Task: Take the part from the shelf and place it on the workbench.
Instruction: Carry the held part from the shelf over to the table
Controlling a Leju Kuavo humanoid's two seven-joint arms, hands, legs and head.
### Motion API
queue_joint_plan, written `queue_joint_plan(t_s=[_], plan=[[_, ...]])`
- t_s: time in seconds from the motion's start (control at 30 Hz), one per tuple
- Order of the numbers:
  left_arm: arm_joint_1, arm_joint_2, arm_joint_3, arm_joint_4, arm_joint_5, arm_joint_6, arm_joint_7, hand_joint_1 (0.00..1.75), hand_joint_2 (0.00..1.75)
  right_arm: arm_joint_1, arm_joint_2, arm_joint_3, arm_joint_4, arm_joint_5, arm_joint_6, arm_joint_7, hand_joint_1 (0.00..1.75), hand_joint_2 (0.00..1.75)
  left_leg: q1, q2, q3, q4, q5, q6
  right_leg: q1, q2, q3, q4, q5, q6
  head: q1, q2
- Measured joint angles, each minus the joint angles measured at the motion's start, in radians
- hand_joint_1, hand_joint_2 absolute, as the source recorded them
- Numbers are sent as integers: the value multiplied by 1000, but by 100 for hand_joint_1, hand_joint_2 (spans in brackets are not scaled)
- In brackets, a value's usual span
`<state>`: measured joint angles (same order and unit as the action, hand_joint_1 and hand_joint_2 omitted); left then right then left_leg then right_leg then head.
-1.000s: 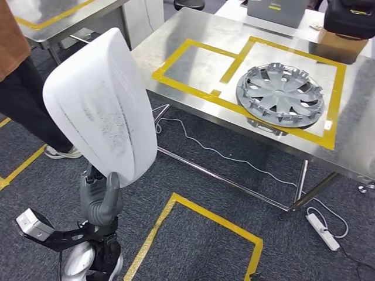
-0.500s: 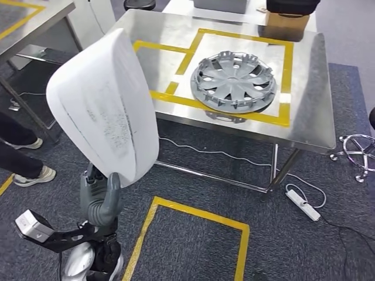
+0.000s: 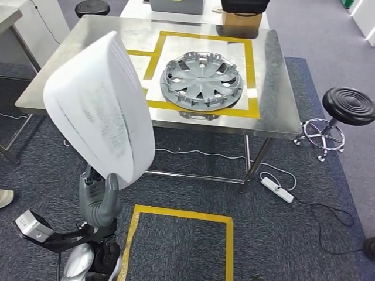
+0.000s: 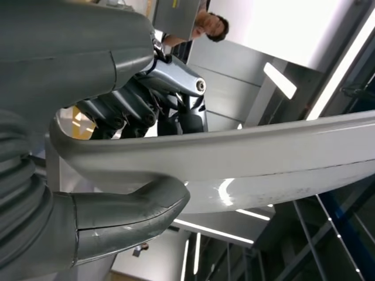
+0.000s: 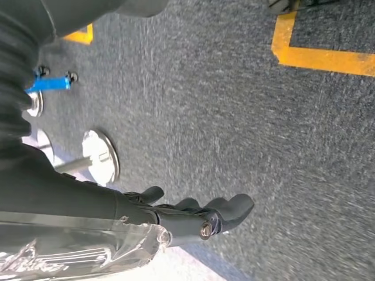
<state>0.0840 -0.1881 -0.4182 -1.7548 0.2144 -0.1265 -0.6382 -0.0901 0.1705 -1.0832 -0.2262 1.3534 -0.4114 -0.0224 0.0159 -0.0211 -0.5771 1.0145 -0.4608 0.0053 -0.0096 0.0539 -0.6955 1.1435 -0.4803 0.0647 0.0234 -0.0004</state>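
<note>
My left hand (image 3: 99,198) grips the lower edge of a large white curved part (image 3: 99,108), held upright at the lower left of the head view. In the left wrist view the thumb (image 4: 132,213) presses one face of the part (image 4: 265,161) and the dark fingers (image 4: 132,108) wrap the other. Ahead stands the steel workbench (image 3: 274,99) with yellow tape outlines. A grey wheel cover (image 3: 201,81) lies in the right outline; the part hides some of the left outline. My right hand (image 5: 194,213) hangs over the carpet, fingers loosely extended and holding nothing.
A black stool (image 3: 349,105) stands right of the bench, and a power strip (image 3: 276,189) with cables lies under it. A yellow tape square (image 3: 177,213) marks the floor in front. A cardboard box (image 3: 241,20) sits beyond the bench's far edge. A person's shoe (image 3: 5,198) shows at the left edge.
The camera has turned, so the workbench now sits squarely ahead and the person's legs have left the picture. The white part stays in my left hand in the same pose.
</note>
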Motion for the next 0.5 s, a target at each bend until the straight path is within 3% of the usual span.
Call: queue_joint_plan(t_s=[0.07, 0.1, 0.13, 0.17, 0.23, 0.3, 0.43, 0.5], plan=[[3, -1, 1, 0, 0, 2, 0, 175, 175, -5, 0, 1, 0, 5, -5, 4, 0, 175, -5, 30, 1, 0, -3, 5, 0, -39, -62, 128, -57, 3, 4, 0], [3, -1, 2, 0, -1, 4, 1, 175, 175, -6, 0, 2, 0, 10, -8, 7, 0, 175, -6, 42, 2, 0, -4, 5, 0, -44, -77, 161, -65, 3, 4, 0], [3, -1, 2, 0, -2, 5, 1, 175, 175, -5, 0, 4, 0, 16, -9, 10, 0, 175, -7, 52, 3, 1, -6, 4, 0, -47, -72, 158, -55, 3, 4, 0], [3, -1, 2, 0, -2, 6, 1, 175, 175, -3, 0, 8, 0, 22, -10, 12, 0, 175, -7, 61, 6, 1, -8, 2, 0, -50, -47, 115, -29, 2, 4, 0], [3, -1, 2, 0, -2, 7, 1, 175, 175, -2, -1, 17, 0, 33, -9, 13, 0, 175, -9, 72, 12, 2, -14, -6, 1, -67, 32, -18, 26, -2, 4, 0], [3, -1, 2, 0, -2, 7, 1, 175, 175, -4, -2, 22, 0, 38, -9, 15, 0, 175, -13, 78, 16, 2, -17, -15, 4, -78, 77, -93, 46, -12, 3, 0], [2, -4, 2, 0, -2, 7, 4, 175, 175, -4, -2, 32, 0, 66, -29, 55, 0, 175, -11, 70, 15, 8, -26, -38, 5, -65, 78, -104, 47, -36, 1, 0], [2, -4, 2, 0, 2, 8, 12, 175, 175, -5, -2, 50, 0, 103, -55, 112, 0, 175, -9, 47, -22, 86, -72, -48, 0, -57, 80, -108, 48, -46, -3, 0]])
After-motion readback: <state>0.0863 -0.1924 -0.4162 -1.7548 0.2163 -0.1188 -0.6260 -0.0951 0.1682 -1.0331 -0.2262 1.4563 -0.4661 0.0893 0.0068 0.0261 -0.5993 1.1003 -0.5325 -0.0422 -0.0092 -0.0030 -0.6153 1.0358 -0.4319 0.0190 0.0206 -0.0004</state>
